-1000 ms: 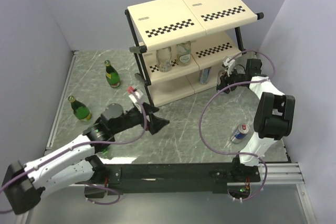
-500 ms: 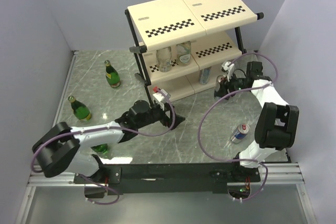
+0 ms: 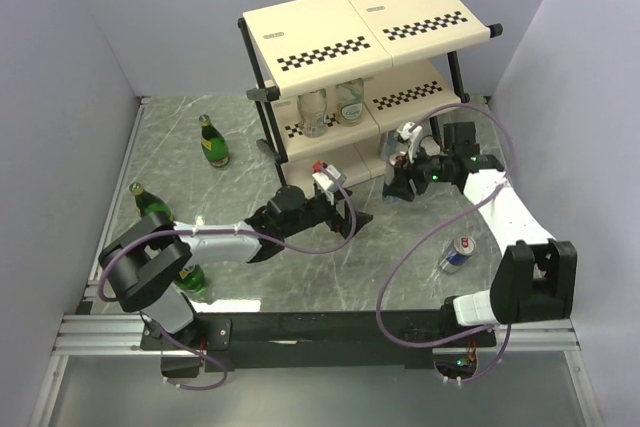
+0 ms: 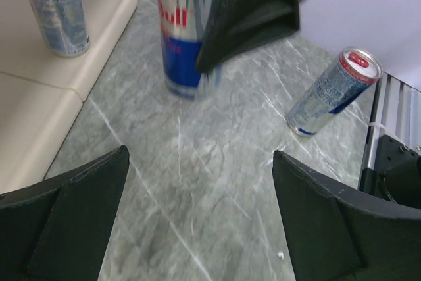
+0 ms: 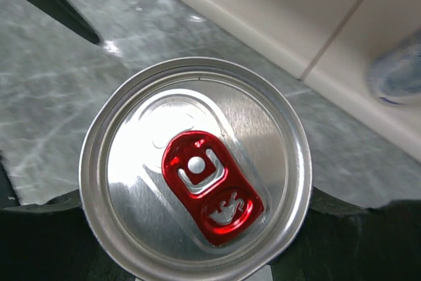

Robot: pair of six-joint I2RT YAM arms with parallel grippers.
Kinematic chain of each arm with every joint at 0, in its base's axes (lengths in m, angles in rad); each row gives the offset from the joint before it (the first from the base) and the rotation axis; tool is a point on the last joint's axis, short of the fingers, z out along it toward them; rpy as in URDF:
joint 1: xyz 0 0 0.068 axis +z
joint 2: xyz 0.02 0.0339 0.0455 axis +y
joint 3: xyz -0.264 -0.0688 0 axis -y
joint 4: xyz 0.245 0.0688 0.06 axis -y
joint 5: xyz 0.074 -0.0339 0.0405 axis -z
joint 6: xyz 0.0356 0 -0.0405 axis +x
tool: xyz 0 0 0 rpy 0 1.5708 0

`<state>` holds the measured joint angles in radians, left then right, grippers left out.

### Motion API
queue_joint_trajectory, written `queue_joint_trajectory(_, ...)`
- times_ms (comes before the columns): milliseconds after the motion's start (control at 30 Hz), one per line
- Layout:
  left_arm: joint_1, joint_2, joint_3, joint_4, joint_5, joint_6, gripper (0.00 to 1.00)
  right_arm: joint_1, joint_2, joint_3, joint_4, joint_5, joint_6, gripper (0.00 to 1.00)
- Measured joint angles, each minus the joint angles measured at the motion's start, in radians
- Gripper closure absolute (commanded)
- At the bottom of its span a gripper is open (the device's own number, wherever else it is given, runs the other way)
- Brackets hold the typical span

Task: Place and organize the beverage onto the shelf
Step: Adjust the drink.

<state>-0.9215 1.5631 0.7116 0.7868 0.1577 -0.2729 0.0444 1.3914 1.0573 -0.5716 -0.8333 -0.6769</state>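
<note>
two arms closing in on one can
right gripper [image 3: 401,180] is partly closed around an upright silver-and-blue can [image 5: 195,174]. over the last second it has carried it leftward along the front of the shelf [image 3: 330,47]. left gripper [image 4: 197,182] has swung in from the side, jaws wide and empty, with that can straight ahead, beyond its fingertips. second can [image 4: 334,91] stands upright ahead-right of it; third can [image 4: 56,8] stands on the bottom tier ahead-left. reads as a handover or regrasp, not a placement yet.
</note>
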Motion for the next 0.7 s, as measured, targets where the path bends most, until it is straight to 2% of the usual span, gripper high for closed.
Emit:
queue_joint_trajectory(267,-0.065,0.054,0.061,0.003,-0.077,0.028,0.02,0.143,-0.134,-0.116,0.097,0.127,0.282,0.96)
queue_joint_trajectory(400,-0.087,0.092,0.103,0.0,-0.115,0.043,0.03,0.198,-0.164,-0.12,0.126,0.167,0.402,0.95)
queue_joint_trajectory(500,-0.094,0.107,0.12,-0.003,-0.136,0.048,0.05,0.208,-0.165,-0.12,0.13,0.161,0.466,0.94)
queue_joint_trajectory(700,-0.1,0.121,0.124,-0.007,-0.195,0.052,0.15,0.208,-0.165,-0.12,0.129,0.14,0.538,0.92)
